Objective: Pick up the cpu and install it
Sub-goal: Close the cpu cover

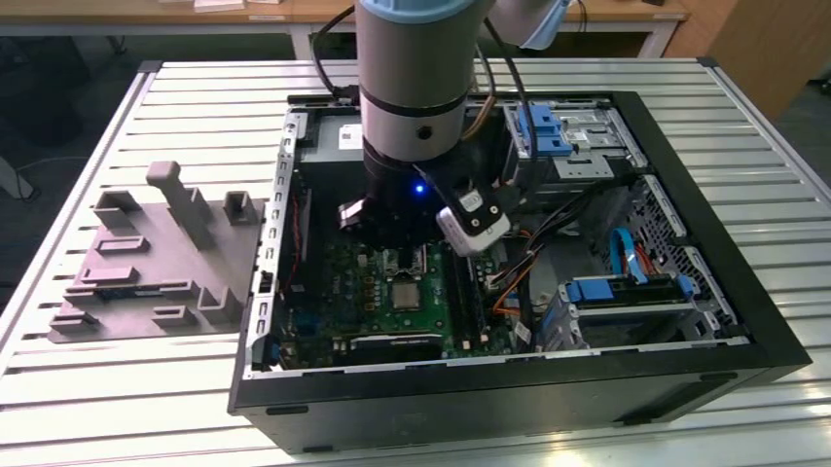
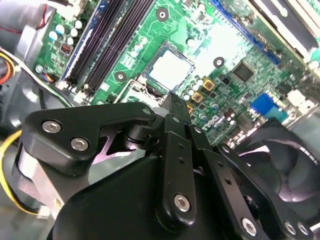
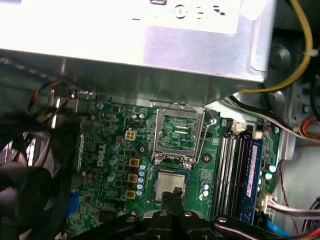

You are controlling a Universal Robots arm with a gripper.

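Cpu (image 2: 170, 70), a small flat square chip with a pale silvery-white metal top, lies level in its socket on the green motherboard (image 3: 120, 150).
Its matte lid reads bright against the board in both wrist views (image 3: 171, 182). The hinged metal socket frame (image 3: 180, 109) stands open just beside it. The black two-finger gripper (image 2: 172, 99) hovers at the chip's edge, jaws together and empty, inside the open black computer case (image 1: 520, 389).

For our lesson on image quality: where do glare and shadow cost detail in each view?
Exterior view: light glares off the table slats, while the computer case interior sits dim. First wrist view: the metal box is washed out white. Second wrist view: the cpu top and the green board beside it are bleached by glare.
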